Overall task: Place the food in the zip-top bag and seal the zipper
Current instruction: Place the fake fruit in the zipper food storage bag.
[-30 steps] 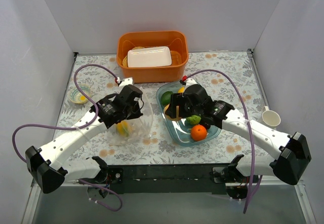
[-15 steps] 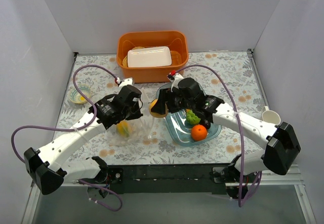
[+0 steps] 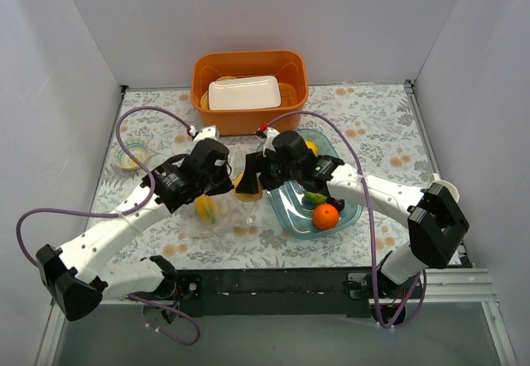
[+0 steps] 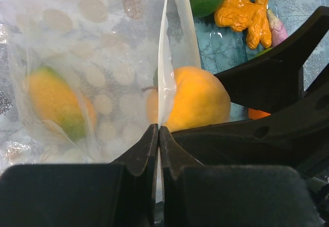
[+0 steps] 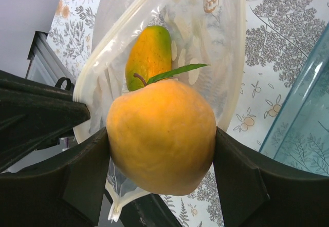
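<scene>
1. Just left of centre, the left gripper [image 4: 158, 129] stays closed, its jaws pinching the zipper [image 4: 164, 57] of the zip-top bag [image 4: 92, 57]. It has shifted only slightly over the last second. It holds the mouth edge up while the body of the bag rests on the table.

2. One mango [image 4: 54, 101] lies inside the bag, against the far wall (visible through the plastic in both wrist views).

3. The main change is at the centre. One second ago the right gripper [image 5: 161, 134] stood over the blue tray [image 3: 290, 204]. It has since travelled left to the bag mouth. Its fingers are clamped on either side of an orange-yellow peach [image 3: 245, 189] with a green leaf.

4. The peach is now just beside the pinched edge. From the right wrist, the zipper curves around behind it. We cannot tell whether the fruit has crossed the rim.

5. We judge that the transfer step is near its release point. The opening looks narrow next to the fruit, so a snag on the strip is possible.

6. To the right, an orange [image 3: 325, 215] and a green piece [image 3: 315, 195] remain in the tray, among others. Loading is therefore incomplete, and sealing is not yet due.
</scene>
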Action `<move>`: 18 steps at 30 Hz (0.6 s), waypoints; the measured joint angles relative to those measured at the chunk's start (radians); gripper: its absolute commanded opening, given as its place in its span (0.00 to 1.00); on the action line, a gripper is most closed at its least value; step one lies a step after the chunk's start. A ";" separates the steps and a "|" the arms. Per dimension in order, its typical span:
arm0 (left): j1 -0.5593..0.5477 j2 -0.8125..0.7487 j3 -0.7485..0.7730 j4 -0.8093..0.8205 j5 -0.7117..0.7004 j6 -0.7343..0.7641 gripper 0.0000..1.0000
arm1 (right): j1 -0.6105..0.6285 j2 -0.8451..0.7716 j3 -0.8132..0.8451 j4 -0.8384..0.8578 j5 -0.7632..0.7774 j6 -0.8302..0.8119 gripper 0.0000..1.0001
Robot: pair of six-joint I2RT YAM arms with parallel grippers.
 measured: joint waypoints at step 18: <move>0.000 -0.037 0.001 -0.013 -0.047 -0.012 0.00 | 0.010 -0.021 0.081 -0.075 0.139 -0.053 0.98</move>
